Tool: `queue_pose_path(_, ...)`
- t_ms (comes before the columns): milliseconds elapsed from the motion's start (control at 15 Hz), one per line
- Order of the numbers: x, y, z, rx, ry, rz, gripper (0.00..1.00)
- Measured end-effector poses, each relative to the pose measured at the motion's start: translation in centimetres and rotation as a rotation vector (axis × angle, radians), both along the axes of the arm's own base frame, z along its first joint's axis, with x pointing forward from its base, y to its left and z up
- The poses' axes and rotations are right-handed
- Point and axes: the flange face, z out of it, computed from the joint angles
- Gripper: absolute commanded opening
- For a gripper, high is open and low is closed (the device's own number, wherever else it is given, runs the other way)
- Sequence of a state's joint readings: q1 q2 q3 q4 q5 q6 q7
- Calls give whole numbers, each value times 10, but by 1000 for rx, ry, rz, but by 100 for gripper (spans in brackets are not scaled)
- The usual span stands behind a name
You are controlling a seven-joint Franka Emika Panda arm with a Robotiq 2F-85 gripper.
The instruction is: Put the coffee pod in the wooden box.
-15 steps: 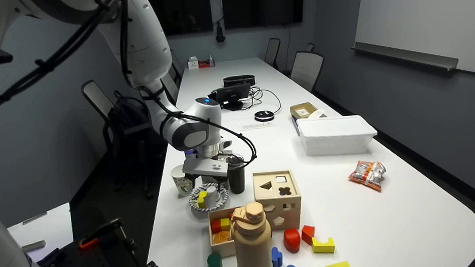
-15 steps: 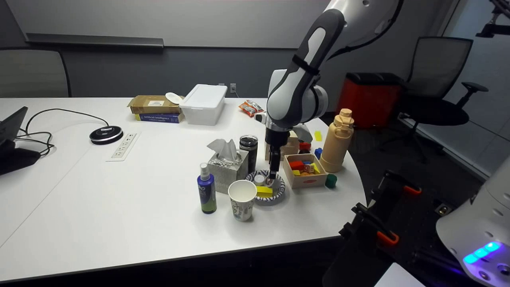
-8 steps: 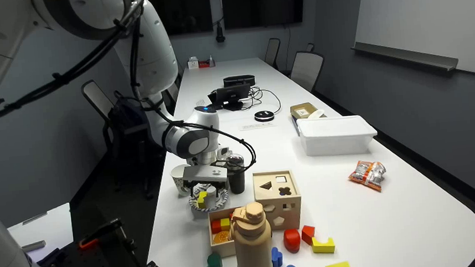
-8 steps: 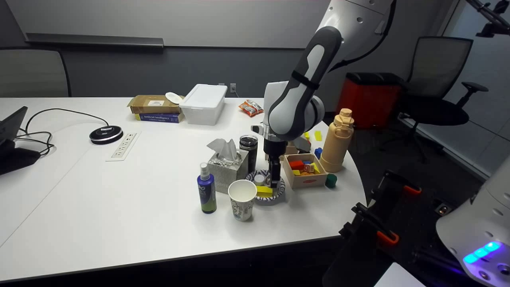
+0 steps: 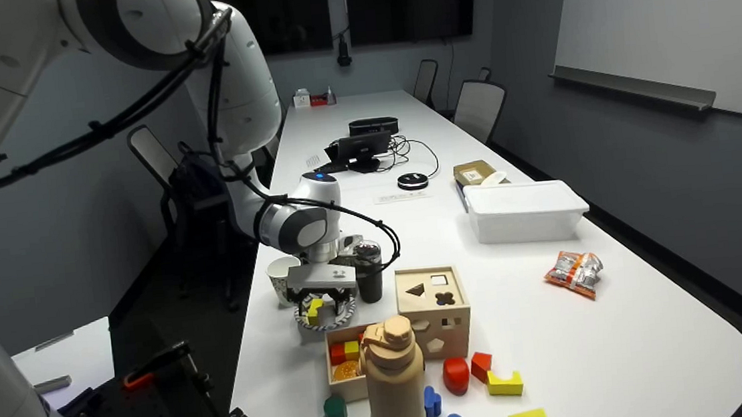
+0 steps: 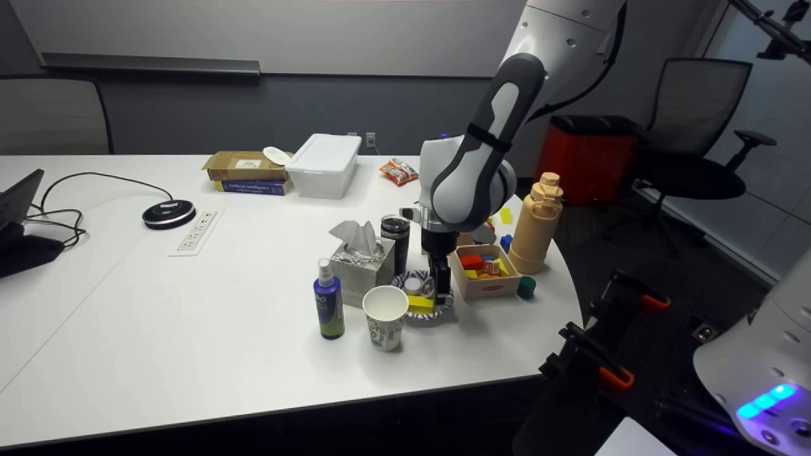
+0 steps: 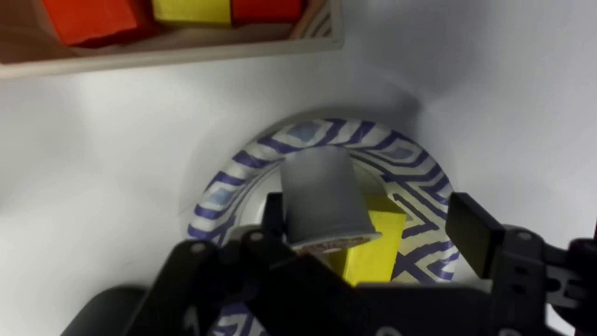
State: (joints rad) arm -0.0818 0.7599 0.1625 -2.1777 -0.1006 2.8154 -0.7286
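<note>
The coffee pod (image 7: 324, 191) is a grey-white cup lying tilted on a blue-patterned paper plate (image 7: 410, 161), beside a yellow block (image 7: 380, 247). It also shows in both exterior views (image 5: 326, 315) (image 6: 428, 288). My gripper (image 7: 366, 210) is open, low over the plate (image 5: 321, 301) (image 6: 441, 296). In the wrist view the left finger is right against the pod's side, contact unclear; the right finger is well apart from it. The wooden box (image 5: 434, 310) is a tan cube with shaped holes, beyond the plate; in an exterior view (image 6: 465, 239) the arm hides most of it.
A low wooden tray of blocks (image 6: 488, 290) is beside the plate. A paper cup (image 6: 385, 326), tissue box (image 6: 361, 278), black tumbler (image 6: 396, 237) and spray bottle (image 6: 329, 307) stand around it. A tan bottle (image 5: 397, 387) and loose blocks (image 5: 456, 376) are near the wooden box.
My gripper has moved down to the plate around the coffee pod. The arm has lowered with it. The other things have not moved visibly.
</note>
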Motion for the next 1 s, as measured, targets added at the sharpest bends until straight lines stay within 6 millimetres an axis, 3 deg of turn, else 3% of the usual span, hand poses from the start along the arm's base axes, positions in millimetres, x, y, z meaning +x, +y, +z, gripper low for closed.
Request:
queue_pose_path(400, -1, -1, -2, -6, 3, -5, 15)
queue_pose_path(600, 0, -2, -2, -6, 2, -8, 6)
queue_pose_path(1000, 4, -1, 2, 0, -6, -23, 7)
